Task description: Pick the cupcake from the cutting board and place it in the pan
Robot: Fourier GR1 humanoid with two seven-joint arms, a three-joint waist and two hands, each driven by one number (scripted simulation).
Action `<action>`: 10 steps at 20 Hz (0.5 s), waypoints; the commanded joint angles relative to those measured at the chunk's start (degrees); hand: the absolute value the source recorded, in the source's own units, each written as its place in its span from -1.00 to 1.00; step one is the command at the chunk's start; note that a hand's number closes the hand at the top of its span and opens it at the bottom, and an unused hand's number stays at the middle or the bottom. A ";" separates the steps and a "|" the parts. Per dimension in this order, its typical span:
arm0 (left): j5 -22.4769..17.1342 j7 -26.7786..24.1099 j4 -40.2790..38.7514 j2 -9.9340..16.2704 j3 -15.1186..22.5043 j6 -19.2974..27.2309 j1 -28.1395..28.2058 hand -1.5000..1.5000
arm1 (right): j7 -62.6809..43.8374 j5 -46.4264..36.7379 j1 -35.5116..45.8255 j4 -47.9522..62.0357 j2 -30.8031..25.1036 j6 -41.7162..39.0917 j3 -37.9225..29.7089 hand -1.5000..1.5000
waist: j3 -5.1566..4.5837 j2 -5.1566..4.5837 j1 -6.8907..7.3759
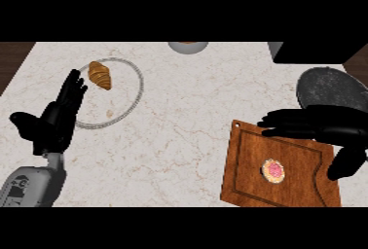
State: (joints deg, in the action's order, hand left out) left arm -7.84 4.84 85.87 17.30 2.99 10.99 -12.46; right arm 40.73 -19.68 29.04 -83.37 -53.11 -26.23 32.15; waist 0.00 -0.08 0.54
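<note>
While my right hand (316,127) hangs over the far right part of the wooden cutting board (248,187), its fingers lie stretched out and apart toward the left, thumb hanging down at the board's right edge, closed on nothing. The cupcake (273,170) sits on the board, nearer me and to the left of that hand's thumb, with bare wood between them; it shows a pink centre in a pale ring and stands alone there. The dark round pan (332,90) lies just beyond the board's far right corner, partly hidden behind my hand.

I judge the step in hand to be the approach for the pick. To do it well I should bring the hand back toward me and a little left until the cupcake lies between thumb and fingers, keep the fingers spread until they are level with its sides, and close on the sides rather than press on the soft top. Once it is held, the carry to the pan is short, so I should lift it clear of the board's raised border before swinging away from me.

My left hand (54,121) rests open, fingers up, well left of the board, its fingertips over the rim of a plate (135,92) that carries a croissant (100,75); it has no part in this step.
</note>
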 commanded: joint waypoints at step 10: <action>-0.52 -0.57 -1.64 0.02 -3.36 -4.24 0.01 0.00 | -0.44 -11.73 -2.78 -3.74 6.25 -2.75 3.15 -1.00 | -0.02 0.14 -0.42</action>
State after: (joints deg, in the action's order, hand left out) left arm -7.77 3.61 83.29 17.31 0.33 8.22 -13.14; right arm 40.76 -28.48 27.04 -84.50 -48.90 -24.89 35.09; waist -0.01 -0.02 0.18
